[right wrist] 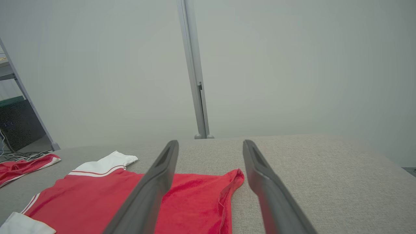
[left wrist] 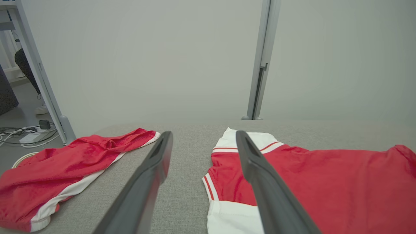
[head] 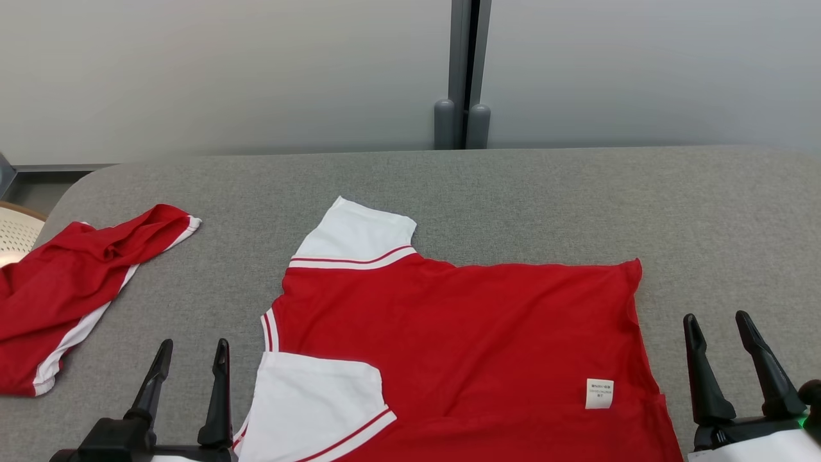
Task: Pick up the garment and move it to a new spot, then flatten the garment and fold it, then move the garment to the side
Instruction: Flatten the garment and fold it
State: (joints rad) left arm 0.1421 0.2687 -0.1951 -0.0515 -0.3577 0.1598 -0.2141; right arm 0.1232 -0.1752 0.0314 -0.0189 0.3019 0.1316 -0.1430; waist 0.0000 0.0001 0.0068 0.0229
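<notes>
A red garment [head: 462, 333] with white sleeves lies spread flat on the grey table [head: 513, 192], its collar end to the left and a white label near its right hem. My left gripper [head: 192, 350] stands open at the lower left, just left of the near white sleeve [head: 314, 404], with nothing between its fingers. At the lower right my right gripper [head: 717, 321] is open too, just off the garment's right edge. The left wrist view has the garment [left wrist: 325, 182] to the right of the left gripper [left wrist: 203, 136]. In the right wrist view the garment's hem corner [right wrist: 227, 185] lies between the fingers of the right gripper [right wrist: 210, 144], on the table.
A second red and white garment [head: 70, 289] lies crumpled at the table's left edge, also in the left wrist view [left wrist: 65, 169]. A pale round basket [head: 16, 234] stands beyond that edge. A grey wall with a vertical post [head: 463, 70] stands behind the table. Cables [left wrist: 22, 135] lie on the floor.
</notes>
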